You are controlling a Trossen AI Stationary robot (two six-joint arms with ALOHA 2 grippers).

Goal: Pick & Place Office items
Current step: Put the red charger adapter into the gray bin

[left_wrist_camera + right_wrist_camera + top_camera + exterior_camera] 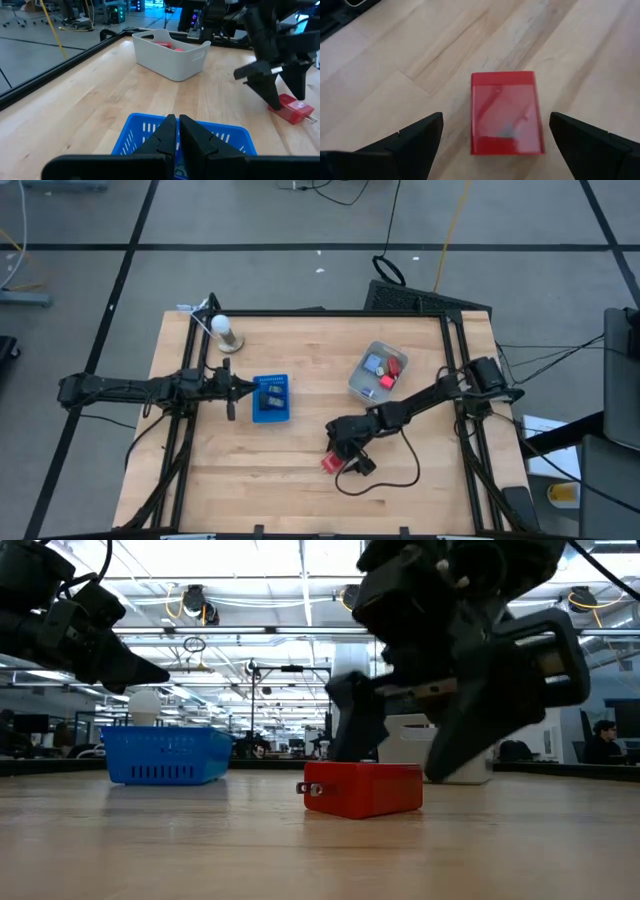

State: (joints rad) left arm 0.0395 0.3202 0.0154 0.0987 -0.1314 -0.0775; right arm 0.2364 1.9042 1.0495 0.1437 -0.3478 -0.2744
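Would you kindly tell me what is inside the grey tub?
The grey tub holds red pieces and a light blue one; anything beneath them is hidden.

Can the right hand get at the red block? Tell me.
Probably yes: the right hand is open, just above the red block, one finger to each side, with bare table around it.

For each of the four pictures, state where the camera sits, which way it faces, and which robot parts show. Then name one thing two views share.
High view: above the table, looking straight down; both arms show, left gripper shut, right gripper open.
Low view: at tabletop height, looking level across at the red block; both grippers hang in from above.
Left wrist view: on the left arm, looking past its shut fingers over the blue basket.
Right wrist view: on the right arm, looking down between open fingers.
Shared: all views show the red block.
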